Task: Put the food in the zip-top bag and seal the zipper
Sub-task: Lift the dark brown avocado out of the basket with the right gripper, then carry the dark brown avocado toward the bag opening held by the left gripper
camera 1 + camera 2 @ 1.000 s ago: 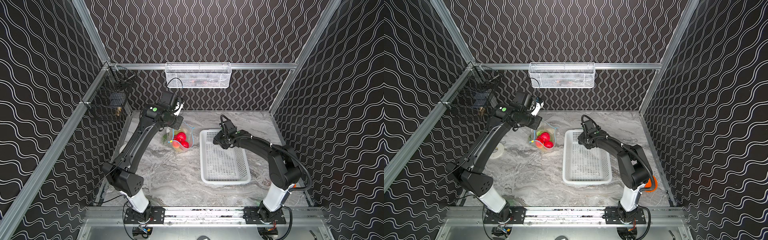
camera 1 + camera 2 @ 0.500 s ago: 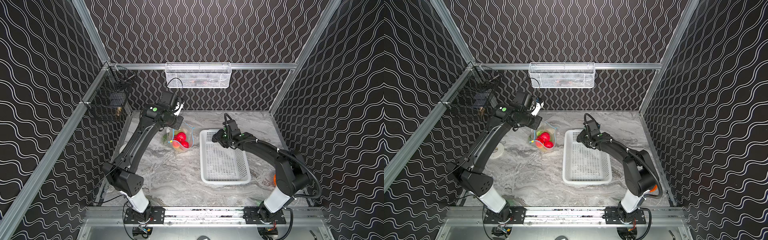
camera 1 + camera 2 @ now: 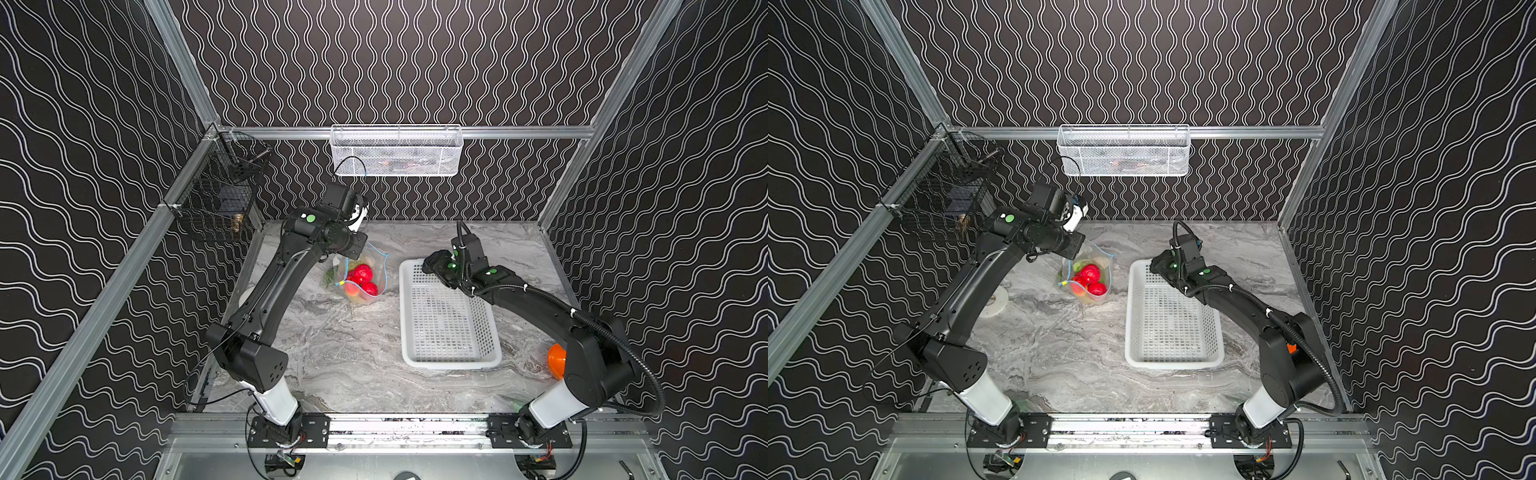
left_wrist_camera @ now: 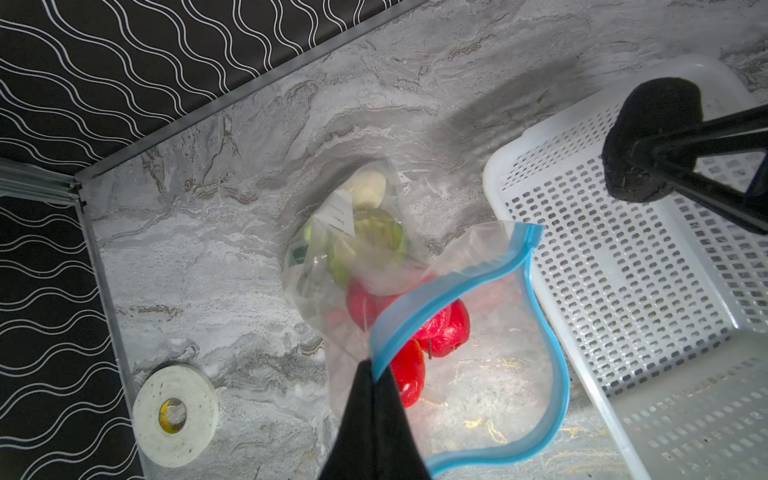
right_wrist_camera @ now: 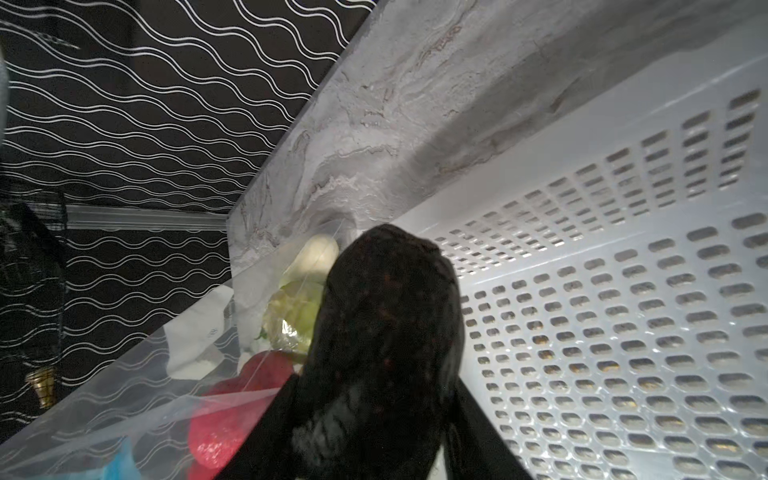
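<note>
The left gripper (image 4: 373, 371) is pinched tight on the zipper (image 4: 550, 357) at one spot on the blue strip. Only the left wrist view shows this, since in both top views the wrist covers the fingers. From the pinch the strip loops wide, so the mouth of the bag (image 4: 365, 266) gapes toward the basket (image 4: 500, 183). Inside the bag lie red fruits (image 4: 446, 328), a cabbage (image 4: 376, 232) and a radish (image 4: 368, 189). A top view adds a yellow slider (image 3: 341, 283) on the strip, which neither wrist view shows.

The right gripper (image 3: 434, 266) clamps the dark item (image 5: 386, 324) between half-parted jaws, above the basket's far corner on the bag side. The right wrist view shows the item filling the gap between the fingers. The top views show the item apart from the bag mouth, with the basket rim between them.

Bag and basket lie just beside each other. Open marble table (image 3: 353, 357) spreads in front of the bag, between the two arms. A tape roll (image 4: 174, 415) sits by the left edge. Black walls with white wavy lines close three sides. A wire bin (image 3: 395, 151) hangs on the back rail and a cage (image 3: 216, 199) on the left rail.
</note>
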`<state>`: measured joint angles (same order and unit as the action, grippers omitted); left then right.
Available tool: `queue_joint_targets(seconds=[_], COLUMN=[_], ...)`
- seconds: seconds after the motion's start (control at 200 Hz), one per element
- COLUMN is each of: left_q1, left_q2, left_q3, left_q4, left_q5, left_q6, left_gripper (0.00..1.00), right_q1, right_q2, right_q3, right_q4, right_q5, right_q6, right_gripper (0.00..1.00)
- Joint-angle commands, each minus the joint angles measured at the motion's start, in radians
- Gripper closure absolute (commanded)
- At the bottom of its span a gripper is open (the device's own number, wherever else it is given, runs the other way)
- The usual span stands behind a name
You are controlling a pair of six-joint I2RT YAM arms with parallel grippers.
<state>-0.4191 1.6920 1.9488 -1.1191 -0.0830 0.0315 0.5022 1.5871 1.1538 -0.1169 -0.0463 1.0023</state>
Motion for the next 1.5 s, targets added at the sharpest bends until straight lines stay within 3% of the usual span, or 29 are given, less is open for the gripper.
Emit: queue_joint_targets(seconds=[0.0, 0.711, 1.497], left_q1=[0.002, 0.003, 0.003], left_q2=[-0.002, -0.028, -0.028], left_q3=[0.001, -0.009, -0.01], left_q4=[0.009, 0.015, 0.013], left_q5=[-0.001, 0.002, 0.004], left_q6=[-0.002, -0.002, -0.003], left_gripper=[1.0, 1.0, 1.0], right_q1=[0.003, 0.113, 0.263], right_q2=[-0.024, -0.105, -0.065], right_q3=[-0.007, 0.032, 0.149], right_q4=[0.097, 0.244, 0.246], right_q5=[-0.018, -0.047, -0.06], right_q6=[-0.003, -0.166, -0.356], right_gripper=[0.77, 0.75, 0.77])
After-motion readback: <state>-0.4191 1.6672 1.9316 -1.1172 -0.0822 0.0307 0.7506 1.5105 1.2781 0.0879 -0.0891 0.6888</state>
